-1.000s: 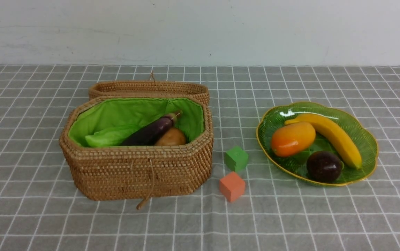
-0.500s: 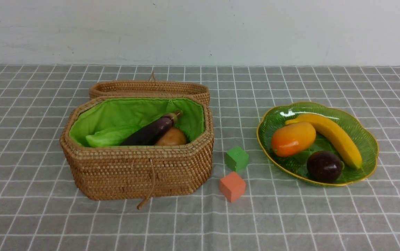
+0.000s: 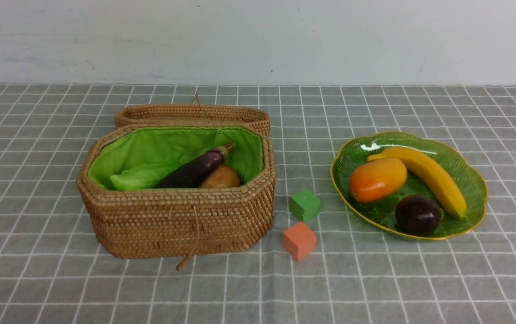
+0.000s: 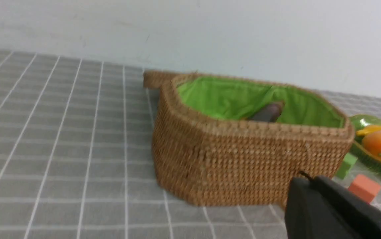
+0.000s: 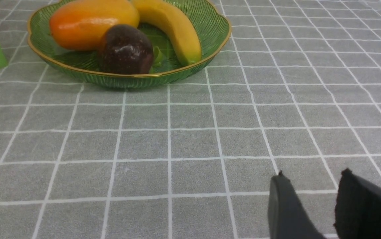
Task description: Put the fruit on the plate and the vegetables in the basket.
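fruit on plate

Left gripper raised and level, jaws pressed fully together, nothing between them; right gripper low over the desk, jaws parted by a narrow gap, empty, fingertips dark and pointed.
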Controlling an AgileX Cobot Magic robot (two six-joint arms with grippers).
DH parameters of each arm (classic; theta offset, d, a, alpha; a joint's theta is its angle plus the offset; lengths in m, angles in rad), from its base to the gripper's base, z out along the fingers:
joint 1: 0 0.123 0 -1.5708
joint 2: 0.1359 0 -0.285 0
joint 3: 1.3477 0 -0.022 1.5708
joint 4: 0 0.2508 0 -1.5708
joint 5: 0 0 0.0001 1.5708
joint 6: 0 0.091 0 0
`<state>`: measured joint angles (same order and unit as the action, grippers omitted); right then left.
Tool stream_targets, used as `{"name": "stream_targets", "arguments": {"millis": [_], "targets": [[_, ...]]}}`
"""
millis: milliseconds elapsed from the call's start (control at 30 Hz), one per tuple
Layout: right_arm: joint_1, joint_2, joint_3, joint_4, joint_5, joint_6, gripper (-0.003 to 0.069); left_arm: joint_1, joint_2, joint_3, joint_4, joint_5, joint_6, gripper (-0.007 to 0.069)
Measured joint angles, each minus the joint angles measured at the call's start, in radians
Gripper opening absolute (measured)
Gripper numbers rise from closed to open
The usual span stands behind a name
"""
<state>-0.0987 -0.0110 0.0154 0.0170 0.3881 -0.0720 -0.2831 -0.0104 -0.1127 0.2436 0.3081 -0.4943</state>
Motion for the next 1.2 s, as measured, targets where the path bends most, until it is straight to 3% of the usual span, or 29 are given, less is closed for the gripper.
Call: {"name": "stream_targets", "arguments": {"millis": [267, 500, 1200], "targets": [[0.000, 0.000, 0.000, 0.000, 0.000, 0.000, 0.0240, 0.081, 0.000, 0.138, -0.055, -0.001, 0.001, -0.0006], [0.000, 0.000, 0.000, 0.000, 0.000, 0.000, 0.0240, 0.082, 0.000, 0.142, -0.066, 0.076, 0.001, 0.0000], [0.000, 0.000, 0.000, 0.000, 0.000, 0.000, 0.0240, 0.082, 0.000, 0.142, -0.066, 0.082, 0.001, 0.0015]]}}
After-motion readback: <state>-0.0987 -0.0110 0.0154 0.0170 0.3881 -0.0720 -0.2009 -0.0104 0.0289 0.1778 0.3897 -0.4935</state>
